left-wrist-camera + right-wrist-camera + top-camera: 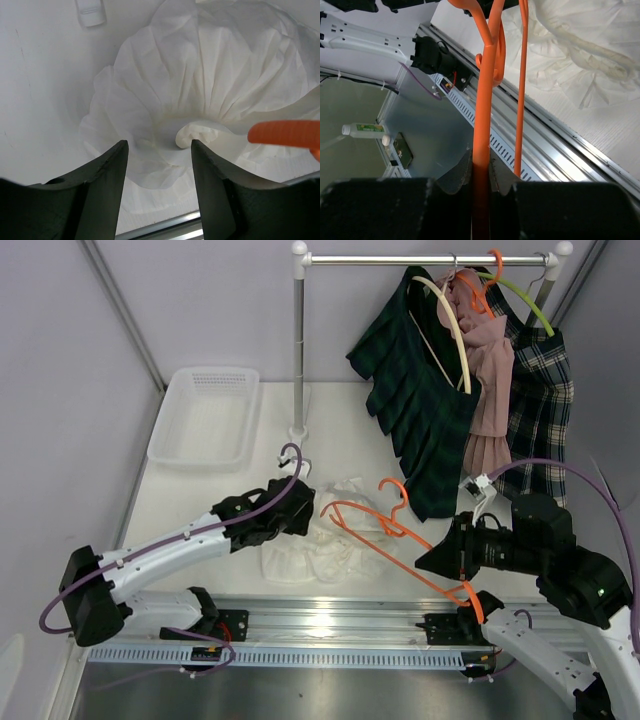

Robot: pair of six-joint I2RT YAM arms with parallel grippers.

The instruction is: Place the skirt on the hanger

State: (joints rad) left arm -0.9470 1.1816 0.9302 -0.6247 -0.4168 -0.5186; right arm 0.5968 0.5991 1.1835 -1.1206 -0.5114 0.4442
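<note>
The white skirt [300,558] was seen lying crumpled on the bench [200,490], just ahead of the metal rail at the near edge and between the two arms. The left pincer [159,145] was held low over the skirt's near-left part with its jaws spread wide. A curled fold of the cloth was framed between the fingers [112,170]. Nothing was gripped, and whether the tips touched the fabric could not be told.

The orange hanger [482,100] was clamped by one of its lower corners in the right pincer [480,171], whose jaws were closed tight on the plastic bar. The hanger was held tilted above the bench. Its hook was directed toward the back and its far end reached over the middle of the skirt.

At the back left of the bench a white basket [205,415] was placed. At the back right a clothes rail [425,258] was stood. A dark green plaid skirt [410,390], a pink garment [490,380] and a further checked garment [540,410] were hung from it on hangers.
</note>
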